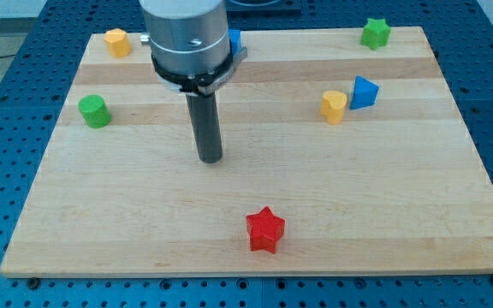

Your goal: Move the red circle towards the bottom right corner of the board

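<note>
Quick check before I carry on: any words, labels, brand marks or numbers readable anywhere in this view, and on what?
None: no readable text shows on the wooden board, on the blocks such as the red star, or on the grey arm housing above my tip, which stands near the board's middle, apart from every block.

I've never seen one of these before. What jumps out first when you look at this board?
The big grey arm coming down from the view's top, ending in a dark rod whose tip rests on bare wood left of centre, touching no block. Next, the red star alone near the bottom edge. Then the yellow block and blue block side by side at the right, with a green star in the top right corner.
</note>
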Robot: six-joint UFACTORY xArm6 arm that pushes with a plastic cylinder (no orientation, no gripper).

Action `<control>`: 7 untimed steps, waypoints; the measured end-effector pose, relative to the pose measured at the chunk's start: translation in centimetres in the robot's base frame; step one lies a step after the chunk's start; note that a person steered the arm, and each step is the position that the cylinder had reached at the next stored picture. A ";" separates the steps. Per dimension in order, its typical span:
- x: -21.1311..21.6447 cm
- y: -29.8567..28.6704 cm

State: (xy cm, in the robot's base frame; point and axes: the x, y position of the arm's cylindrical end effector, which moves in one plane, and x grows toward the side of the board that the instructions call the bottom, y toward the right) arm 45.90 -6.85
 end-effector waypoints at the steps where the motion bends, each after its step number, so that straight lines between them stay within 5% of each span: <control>1: -1.3 -2.7; 4: -7.5 -11.4; 7: -19.1 -9.3</control>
State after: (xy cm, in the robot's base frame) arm 26.82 -16.14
